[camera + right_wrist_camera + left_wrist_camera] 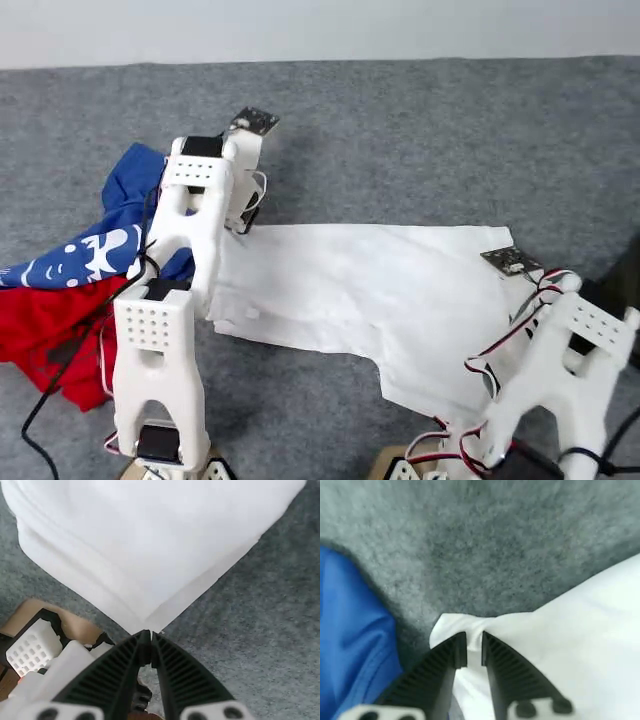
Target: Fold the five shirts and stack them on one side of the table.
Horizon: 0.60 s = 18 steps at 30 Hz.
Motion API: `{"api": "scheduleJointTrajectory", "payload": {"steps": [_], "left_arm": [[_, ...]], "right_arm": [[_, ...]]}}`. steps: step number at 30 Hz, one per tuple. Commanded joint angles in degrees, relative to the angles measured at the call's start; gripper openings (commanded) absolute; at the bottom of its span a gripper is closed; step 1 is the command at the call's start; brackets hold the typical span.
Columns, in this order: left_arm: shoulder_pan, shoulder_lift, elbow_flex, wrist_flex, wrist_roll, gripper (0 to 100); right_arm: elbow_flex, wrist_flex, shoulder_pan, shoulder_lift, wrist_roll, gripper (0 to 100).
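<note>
At the near edge of the table [420,140], the right gripper [150,639] hung low on its bent arm, jaws pinched on a corner of the white shirt [380,290]. Farther out, the outstretched left gripper [474,642] clamped another corner, with the blue shirt [120,220] and red shirt [40,320] heaped just beside it.

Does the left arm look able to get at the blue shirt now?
Likely not yet: the blue shirt lies beside the left gripper, but its fingers grip a corner of the white shirt.
</note>
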Motion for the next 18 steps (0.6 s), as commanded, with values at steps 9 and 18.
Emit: {"api": "scheduleJointTrajectory", "payload": {"steps": [9, 18], "left_arm": [[2.55, -0.88, -23.87, 13.89, 0.62, 6], [5.01, -1.23, -24.66, 14.68, 0.7, 6]], "right_arm": [[-2.29, 0.66, 0.22, -2.24, 0.35, 0.9], [-2.29, 1.54, 0.57, -2.86, 0.62, 0.9]]}}
